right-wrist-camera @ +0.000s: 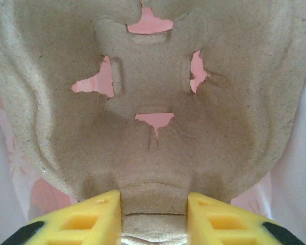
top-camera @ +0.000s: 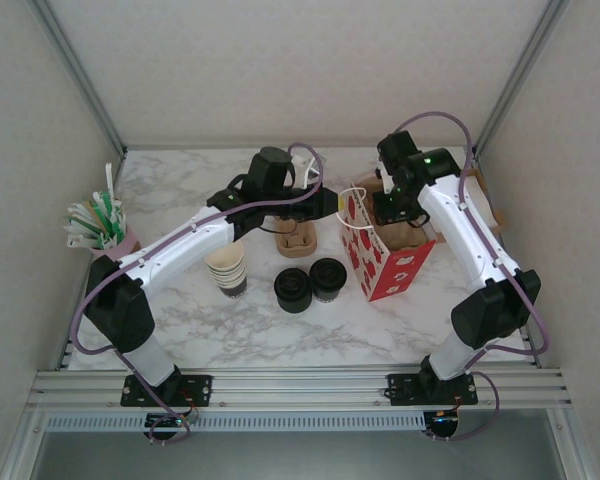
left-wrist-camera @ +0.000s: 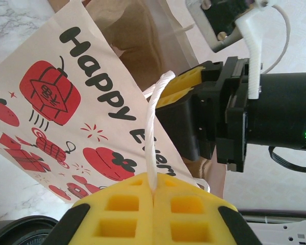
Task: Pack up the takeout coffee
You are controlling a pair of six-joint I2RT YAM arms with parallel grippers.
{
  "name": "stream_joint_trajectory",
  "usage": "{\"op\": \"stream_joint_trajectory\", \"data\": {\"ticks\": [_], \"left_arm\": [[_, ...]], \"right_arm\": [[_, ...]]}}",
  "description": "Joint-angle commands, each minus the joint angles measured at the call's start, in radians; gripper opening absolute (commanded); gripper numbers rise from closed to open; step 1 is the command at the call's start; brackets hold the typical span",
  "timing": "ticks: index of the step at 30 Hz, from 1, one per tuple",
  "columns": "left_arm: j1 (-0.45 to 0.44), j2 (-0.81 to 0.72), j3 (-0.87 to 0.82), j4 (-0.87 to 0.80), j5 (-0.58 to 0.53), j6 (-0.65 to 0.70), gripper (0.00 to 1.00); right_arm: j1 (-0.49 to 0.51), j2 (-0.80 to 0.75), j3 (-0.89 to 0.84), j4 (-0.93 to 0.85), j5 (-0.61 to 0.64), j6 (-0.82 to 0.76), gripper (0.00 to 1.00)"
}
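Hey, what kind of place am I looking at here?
Probably a lab test bench staged as a coffee takeaway counter: two robot arms bolted to a metal rail, a marble-look table walled by plain panels, plus stacked paper cups, straws, a cup carrier and a printed paper bag.

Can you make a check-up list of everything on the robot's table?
Surface: white marble table.
Job's things: takeout coffee stands lidded beside the gift bag, not yet packed.
Clutter: lid stack, cream cup stack, spare carrier, pink cup of straws.
Grippers: left gripper shut on the bag's string handle; right gripper inside the bag, gripping a pulp carrier.
Cables: purple cables loop along both arms.
Surroundings: white walls, metal rail.
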Motion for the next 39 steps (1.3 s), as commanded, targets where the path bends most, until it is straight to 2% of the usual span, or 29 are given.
{"op": "stream_joint_trajectory", "data": {"ticks": [1,39], "left_arm": [[0.006,-0.020,-0.001,0.025,-0.004,-0.005,0.00],[0.008,-0.001,0.006,0.024,0.005,-0.001,0.00]], "right_arm": [[0.002,-0.005,-0.034,0.024,-0.013,0.021,0.33],[0.003,0.038,-0.384,0.293,-0.033,0.068,0.33]]}}
